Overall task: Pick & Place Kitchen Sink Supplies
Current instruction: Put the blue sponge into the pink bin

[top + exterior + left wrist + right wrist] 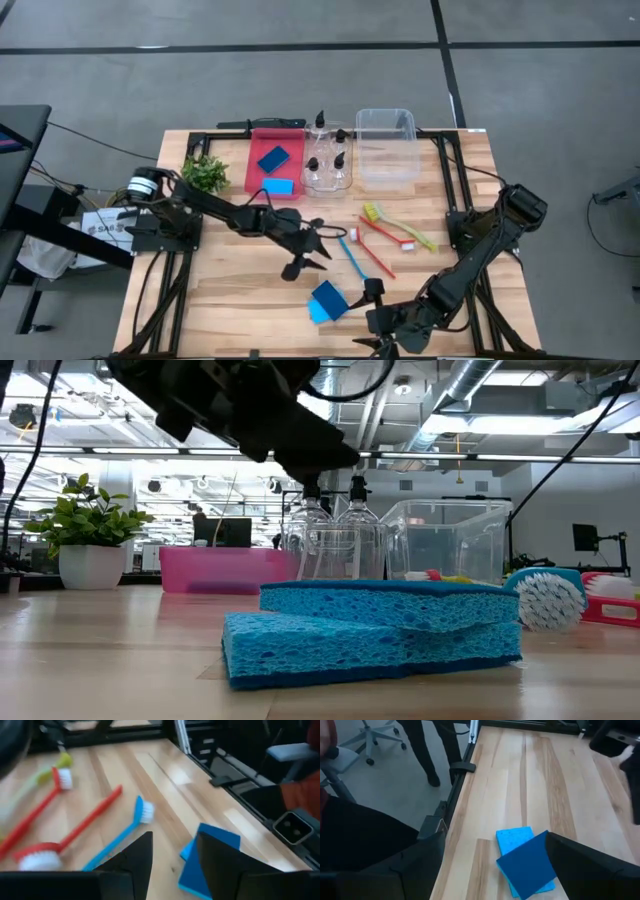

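Porous rough blue sponges (375,632), pale smooth wooden table (230,290), clear glossy plastic bin (387,145)

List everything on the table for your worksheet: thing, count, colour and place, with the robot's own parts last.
Sponges on table: 2, blue, stacked, near edge.
Sponges in red bin: 2, blue.
Red bin: 1, far side.
Bottles: several, clear with black tops, in small clear tray.
Clear bin: 1, far right.
Brushes: 4; blue, two red, yellow-green; centre-right.
Plant: 1, green, far left.
Left gripper: open, above centre.
Right gripper: open, beside table sponges.
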`<action>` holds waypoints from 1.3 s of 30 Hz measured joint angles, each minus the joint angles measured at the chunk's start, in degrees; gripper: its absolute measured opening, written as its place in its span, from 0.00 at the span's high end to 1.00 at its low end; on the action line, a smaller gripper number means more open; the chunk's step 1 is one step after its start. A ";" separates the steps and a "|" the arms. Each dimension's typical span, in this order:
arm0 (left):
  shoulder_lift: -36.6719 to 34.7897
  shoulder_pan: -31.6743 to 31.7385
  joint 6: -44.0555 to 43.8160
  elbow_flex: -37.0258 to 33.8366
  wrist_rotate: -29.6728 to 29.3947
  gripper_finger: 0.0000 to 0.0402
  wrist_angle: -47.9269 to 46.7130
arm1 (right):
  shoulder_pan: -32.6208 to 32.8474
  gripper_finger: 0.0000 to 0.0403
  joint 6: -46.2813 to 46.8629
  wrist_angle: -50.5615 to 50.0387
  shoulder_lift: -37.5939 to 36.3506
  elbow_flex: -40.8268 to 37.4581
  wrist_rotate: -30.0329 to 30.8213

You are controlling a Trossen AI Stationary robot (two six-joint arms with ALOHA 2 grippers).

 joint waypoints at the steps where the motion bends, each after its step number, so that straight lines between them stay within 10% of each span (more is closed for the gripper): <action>1: 0.31 -0.06 -0.32 0.04 0.35 0.62 -0.27 | -0.02 0.16 0.00 0.02 0.00 0.00 -0.01; 39: 14.62 -3.74 2.69 1.05 -0.02 0.62 7.11 | -0.56 0.16 0.09 -0.79 0.00 0.00 -0.01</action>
